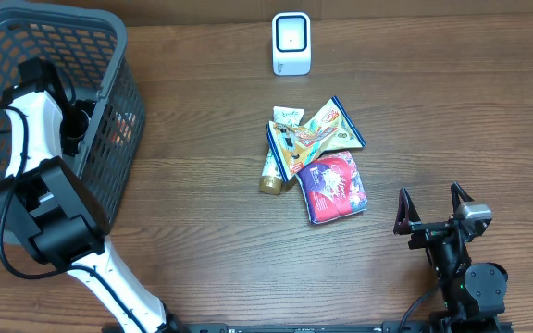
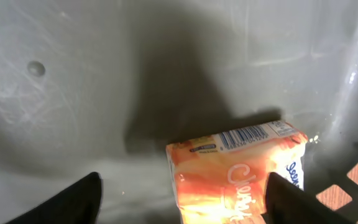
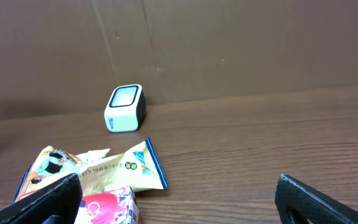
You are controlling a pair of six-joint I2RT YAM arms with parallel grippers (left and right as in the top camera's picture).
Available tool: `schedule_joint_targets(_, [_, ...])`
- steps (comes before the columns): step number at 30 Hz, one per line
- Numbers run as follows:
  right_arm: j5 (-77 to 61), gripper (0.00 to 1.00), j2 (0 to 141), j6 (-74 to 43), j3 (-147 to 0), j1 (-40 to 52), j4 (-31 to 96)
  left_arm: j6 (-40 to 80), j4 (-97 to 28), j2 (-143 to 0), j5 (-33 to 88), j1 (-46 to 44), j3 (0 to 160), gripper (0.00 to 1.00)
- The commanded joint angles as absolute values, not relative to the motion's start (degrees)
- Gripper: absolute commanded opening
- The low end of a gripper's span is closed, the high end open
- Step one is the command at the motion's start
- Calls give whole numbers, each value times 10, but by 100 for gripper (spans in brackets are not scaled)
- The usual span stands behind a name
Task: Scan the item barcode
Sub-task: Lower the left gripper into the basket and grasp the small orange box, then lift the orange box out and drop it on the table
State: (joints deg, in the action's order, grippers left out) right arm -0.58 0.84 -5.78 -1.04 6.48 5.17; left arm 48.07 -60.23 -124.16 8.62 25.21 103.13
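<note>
White left arm (image 1: pixel 18 139) deep in grey basket (image 1: pixel 35 17), left gripper (image 2: pixel 183 183) open over orange packet (image 2: pixel 229 171); right gripper (image 1: pixel 430 196) open, raised.

Close in, the orange packet (image 2: pixel 229 174) runs off the bottom edge. Its lettering breaks off there, and the digits under the barcode (image 2: pixel 247 135) are too small to read. The left pincer (image 2: pixel 185 202) shows only as two dark wedges in the bottom corners. From above it is lost down inside the basket (image 1: pixel 130 88), behind its own arm (image 1: pixel 18 134), and the basket runs off the left edge. On the worktop (image 1: pixel 433 111), the tube (image 1: pixel 271 171) lies half buried under the snack packets (image 1: pixel 317 134). The right wrist view crops the pink packet (image 3: pixel 107 208) at the bottom.
</note>
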Motion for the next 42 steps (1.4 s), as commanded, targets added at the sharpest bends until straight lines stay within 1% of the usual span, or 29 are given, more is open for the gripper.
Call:
schedule_joint_targets(1, [-1,100,3,-58,-5,68,48,484,-603,-1254,62,249,1028,75])
schedule_joint_targets(2, [-1,100,3,-58,-5,68,48,484,-603,-1255,59,248,1028,81])
schedule_joint_targets(3, [-1,100,3,-58,-5,68,48,484,-604,-1256,58,248,1028,85])
schedule_joint_targets(9, [-1,100,3,-58,-5,68,48,485,-601,-1281,64,241,1028,87])
schedule_joint_targets(11, [-1,100,3,-58,-5,68,48,484,-599,-1295,76,238,1028,89])
schedule_joint_targets(14, [-1,100,3,-58,-5,68,48,484,-597,-1310,93,236,1028,88])
schedule_joint_targets(16, [-1,100,3,-58,-5,68,48,484,-597,-1315,101,236,1028,79])
schedule_joint_targets(19, [-1,100,3,-58,-5,68,48,484,-597,-1315,101,236,1029,45])
schedule_joint_targets(20, [-1,100,3,-58,-5,68,48,484,-597,-1315,102,237,1030,38])
schedule_joint_targets(21, [-1,100,3,-58,-5,68,48,484,-598,-1315,105,238,1030,24])
schedule_joint_targets(23, [-1,100,3,-58,-5,68,48,484,-598,-1315,115,242,1030,4])
schedule_joint_targets(28, [-1,100,3,-58,-5,68,48,480,-621,-1315,168,256,1058,4])
schedule_joint_targets(32, [-1,100,3,-58,-5,68,48,456,-715,-1314,176,277,1180,4])
schedule_joint_targets(36, [-1,100,3,-58,-5,68,48,414,-831,-1314,170,295,1358,4])
schedule_joint_targets(39, [-1,100,3,-58,-5,68,48,401,-907,-1310,138,304,1511,4])
schedule_joint_targets(42, [-1,100,3,-58,-5,68,48,381,-964,-1301,125,310,1634,4])
